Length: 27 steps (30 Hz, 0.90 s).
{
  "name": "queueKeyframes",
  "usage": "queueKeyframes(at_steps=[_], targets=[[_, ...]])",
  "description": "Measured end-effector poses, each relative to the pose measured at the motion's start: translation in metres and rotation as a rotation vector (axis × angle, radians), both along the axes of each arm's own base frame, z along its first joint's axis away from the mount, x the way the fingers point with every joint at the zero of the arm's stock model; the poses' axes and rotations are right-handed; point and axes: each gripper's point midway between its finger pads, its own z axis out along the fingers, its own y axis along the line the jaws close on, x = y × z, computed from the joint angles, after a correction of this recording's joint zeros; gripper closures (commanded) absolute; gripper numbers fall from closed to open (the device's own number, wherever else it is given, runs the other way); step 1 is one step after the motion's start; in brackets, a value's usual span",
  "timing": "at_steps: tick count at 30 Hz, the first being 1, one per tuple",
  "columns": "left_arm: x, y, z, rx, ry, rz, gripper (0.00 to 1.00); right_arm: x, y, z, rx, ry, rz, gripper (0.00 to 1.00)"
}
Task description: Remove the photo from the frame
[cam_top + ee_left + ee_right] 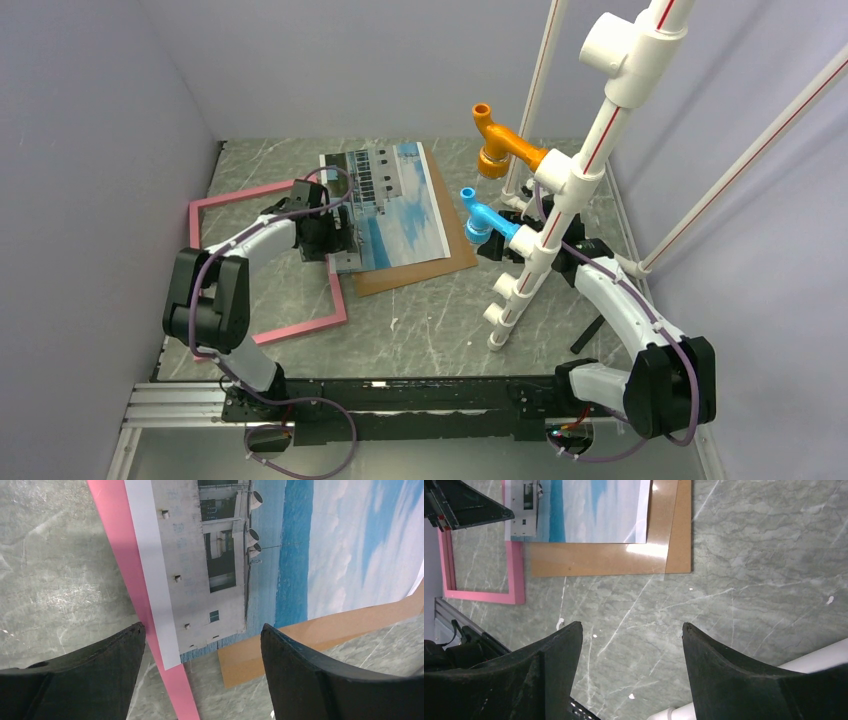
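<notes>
grey marbled table fills a booth with pale lilac walls. the photo lies face up, out of the frame, resting on a brown backing board. its left border overlaps the frame's pink right rail. the left gripper hangs over the photo's near left corner with its fingers wide apart and nothing between them. in the wrist view that corner and the board's corner show in the gap, while the pink rail passes just beside one fingertip. i cannot tell whether the tips touch the paper. the right gripper sits near the white pipe rack, also spread and empty, over bare table well apart from the photo.
</notes>
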Motion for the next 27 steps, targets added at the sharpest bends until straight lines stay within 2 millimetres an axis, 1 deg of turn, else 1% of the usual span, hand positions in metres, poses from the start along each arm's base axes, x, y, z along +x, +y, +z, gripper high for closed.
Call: queueKeyframes(at_steps=[3, 9, 14, 18, 20, 22, 24, 25, 26, 27], targets=[[0.003, -0.001, 0.0, -0.009, -0.003, 0.002, 0.14, 0.0, 0.001, 0.0, 0.004, 0.0, 0.004, 0.26], [0.011, -0.016, 0.004, -0.078, -0.027, -0.02, 0.14, 0.0, 0.003, 0.002, 0.013, -0.005, 0.012, 0.26], [0.004, -0.031, -0.002, -0.126, 0.013, -0.056, 0.13, 0.0, 0.004, 0.001, 0.017, -0.001, 0.013, 0.26], [-0.002, -0.032, 0.008, -0.131, 0.007, -0.065, 0.11, 0.0, 0.003, 0.001, 0.014, 0.001, 0.01, 0.26], [-0.005, -0.031, 0.02, -0.132, -0.008, -0.066, 0.1, 0.0, 0.001, -0.001, 0.004, 0.005, 0.001, 0.26], [-0.011, -0.029, 0.041, -0.138, -0.044, -0.068, 0.08, -0.002, -0.004, -0.002, -0.02, 0.011, -0.023, 0.25], [-0.015, -0.028, 0.069, -0.15, -0.106, -0.073, 0.03, -0.004, -0.012, -0.002, -0.049, 0.011, -0.054, 0.25], [-0.017, -0.028, 0.086, -0.158, -0.148, -0.077, 0.02, -0.006, -0.016, -0.001, -0.064, 0.009, -0.071, 0.25], [-0.021, -0.027, 0.107, -0.168, -0.204, -0.082, 0.01, -0.008, -0.023, 0.002, -0.09, 0.001, -0.101, 0.24], [-0.024, -0.026, 0.123, -0.175, -0.243, -0.085, 0.01, -0.009, -0.029, 0.005, -0.108, -0.006, -0.125, 0.24]])
